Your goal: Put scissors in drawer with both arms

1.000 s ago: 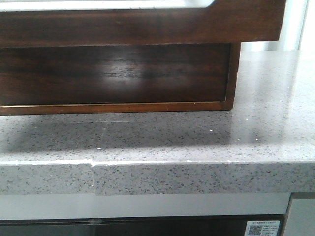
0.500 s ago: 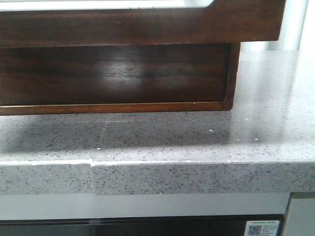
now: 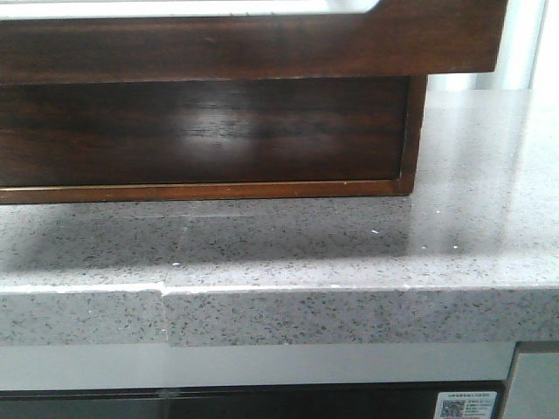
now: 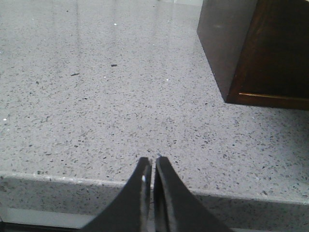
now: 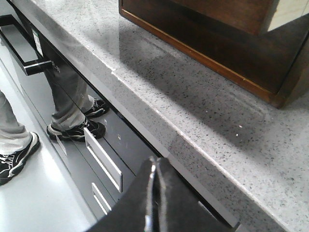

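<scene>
No scissors anywhere yet, both sets of fingers (image 4: 151,166) (image 5: 155,166) pinched together on nothing; probably light, stiff, slick-bladed, so best grabbed by the handles.

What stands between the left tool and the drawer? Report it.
Nothing visible: only countertop lies between the shut left tool and the cabinet carrying the drawer. The scissors show in no view.
</scene>
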Motion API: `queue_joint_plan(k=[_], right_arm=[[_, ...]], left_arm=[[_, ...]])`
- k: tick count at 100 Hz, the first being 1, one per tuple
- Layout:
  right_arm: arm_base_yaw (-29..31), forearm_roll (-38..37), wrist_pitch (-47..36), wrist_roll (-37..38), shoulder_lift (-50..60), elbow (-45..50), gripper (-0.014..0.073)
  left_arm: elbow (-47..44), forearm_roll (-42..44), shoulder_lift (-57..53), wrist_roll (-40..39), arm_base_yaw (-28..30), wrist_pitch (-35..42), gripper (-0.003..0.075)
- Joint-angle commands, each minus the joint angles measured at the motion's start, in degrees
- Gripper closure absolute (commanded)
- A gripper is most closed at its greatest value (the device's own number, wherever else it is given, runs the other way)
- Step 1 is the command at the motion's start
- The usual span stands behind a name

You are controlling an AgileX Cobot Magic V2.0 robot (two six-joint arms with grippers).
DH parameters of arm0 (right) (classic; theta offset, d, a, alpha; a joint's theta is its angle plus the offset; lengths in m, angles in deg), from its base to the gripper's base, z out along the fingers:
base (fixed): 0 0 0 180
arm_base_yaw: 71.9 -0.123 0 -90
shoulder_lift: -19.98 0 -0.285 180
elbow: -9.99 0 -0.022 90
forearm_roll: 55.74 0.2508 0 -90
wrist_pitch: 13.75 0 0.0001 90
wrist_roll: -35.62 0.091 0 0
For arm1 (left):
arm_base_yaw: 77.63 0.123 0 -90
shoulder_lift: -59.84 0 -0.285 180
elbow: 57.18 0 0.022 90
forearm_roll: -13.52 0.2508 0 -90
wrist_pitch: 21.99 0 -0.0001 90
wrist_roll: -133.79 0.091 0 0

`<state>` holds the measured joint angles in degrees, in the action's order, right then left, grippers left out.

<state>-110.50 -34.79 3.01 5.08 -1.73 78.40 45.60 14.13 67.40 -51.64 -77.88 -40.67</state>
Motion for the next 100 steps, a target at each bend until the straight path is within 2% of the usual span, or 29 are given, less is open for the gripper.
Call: queue_joint_plan(k=[1, 52, 62, 74, 88, 100], right_arm=[[-0.16, 0.46, -3.79, -0.01, -0.43, -1.66, 0.0643], [-0.16, 0.46, -3.79, -0.01, -0.43, -1.66, 0.0643], [-0.16, 0.46, -6.55, -0.01, -0.43, -1.66, 0.0643], [-0.06, 0.46, -14.57, -0.01, -0.43, -1.66, 0.0643], [2.49, -2.89, -30.14, 0.39, -0.43, -0.63, 0.0643], [7.72, -10.71, -44.30, 9.81, -0.43, 2.99, 0.0644]], left_arm=[[-1.22, -0.61, -1.68, 0.20, 0.06, 3.32, 0.0742], [-1.22, -0.61, -1.68, 0.20, 0.06, 3.32, 0.0742], [-1.22, -0.61, -1.68, 0.20, 0.06, 3.32, 0.0742], [-1.22, -0.61, -1.68, 0.20, 0.06, 3.32, 0.0742], [-1.22, -0.61, -1.68, 0.20, 0.06, 3.32, 0.0742], [-1.22, -0.61, -1.68, 0.20, 0.06, 3.32, 0.0742]])
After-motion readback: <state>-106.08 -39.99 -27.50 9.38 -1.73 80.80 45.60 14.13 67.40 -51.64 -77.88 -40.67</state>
